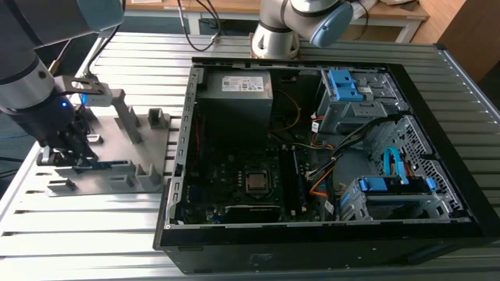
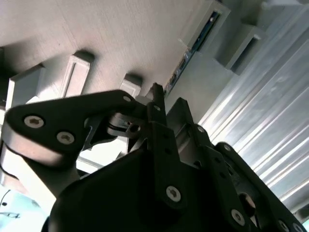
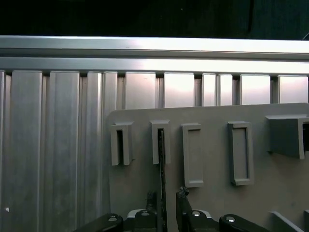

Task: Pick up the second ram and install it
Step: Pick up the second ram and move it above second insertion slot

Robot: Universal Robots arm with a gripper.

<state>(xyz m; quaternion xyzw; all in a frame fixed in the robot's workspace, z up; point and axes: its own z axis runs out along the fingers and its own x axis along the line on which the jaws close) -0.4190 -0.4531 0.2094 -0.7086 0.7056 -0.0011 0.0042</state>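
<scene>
In the exterior view, I see the black gripper (image 1: 69, 153) low over the grey plastic fixture (image 1: 117, 178), left of the open black computer case (image 1: 312, 253). The thin dark-green second ram (image 1: 102, 165) stands on edge there.

In the first wrist view, the gripper (image 3: 166, 198) is spread, straddling the second ram (image 3: 162, 169).

In the second wrist view, the second ram (image 2: 193, 47) sits in its slot.

The ribbed metal table (image 1: 78, 234) bears a grey fixture (image 1: 117, 153) beside an open computer (image 1: 328, 246).
</scene>
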